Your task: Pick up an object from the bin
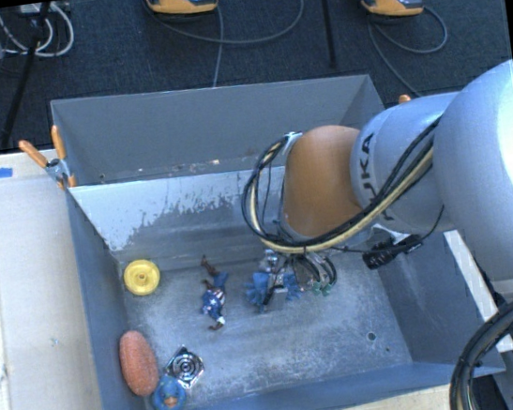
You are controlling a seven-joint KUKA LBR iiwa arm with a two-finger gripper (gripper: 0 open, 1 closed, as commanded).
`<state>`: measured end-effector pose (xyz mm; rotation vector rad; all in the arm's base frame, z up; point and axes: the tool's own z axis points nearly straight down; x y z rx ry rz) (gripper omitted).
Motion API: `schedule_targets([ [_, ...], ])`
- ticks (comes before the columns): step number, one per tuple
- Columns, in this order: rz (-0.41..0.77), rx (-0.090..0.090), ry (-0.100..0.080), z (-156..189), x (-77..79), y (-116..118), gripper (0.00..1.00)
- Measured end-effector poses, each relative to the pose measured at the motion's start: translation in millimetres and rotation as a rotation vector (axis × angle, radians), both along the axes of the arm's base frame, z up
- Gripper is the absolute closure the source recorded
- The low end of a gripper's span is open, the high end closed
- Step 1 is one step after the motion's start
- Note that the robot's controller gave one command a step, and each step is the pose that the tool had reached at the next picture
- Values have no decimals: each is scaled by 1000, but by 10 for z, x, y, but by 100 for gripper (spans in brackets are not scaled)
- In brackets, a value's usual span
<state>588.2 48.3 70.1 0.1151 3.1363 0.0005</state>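
My gripper [311, 272] hangs low in the middle of the bin, mostly hidden under the arm's orange cover. Right at its left side lies a small blue toy piece [270, 287], touching or nearly touching it; I cannot tell whether the gripper has hold of it. A second small blue figure with dark parts [213, 302] lies a little further left on the bin floor, apart from the gripper.
A yellow round disc [141, 277] sits at the left. In the front left corner lie a reddish oval thing [137, 361], a silver round piece [184, 366] and a blue and orange ball [168, 399]. The arm covers the bin's right side.
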Motion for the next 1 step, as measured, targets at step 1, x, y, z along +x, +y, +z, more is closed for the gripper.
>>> schedule_targets([
  [1,0,0,0,0,0,0,100],
])
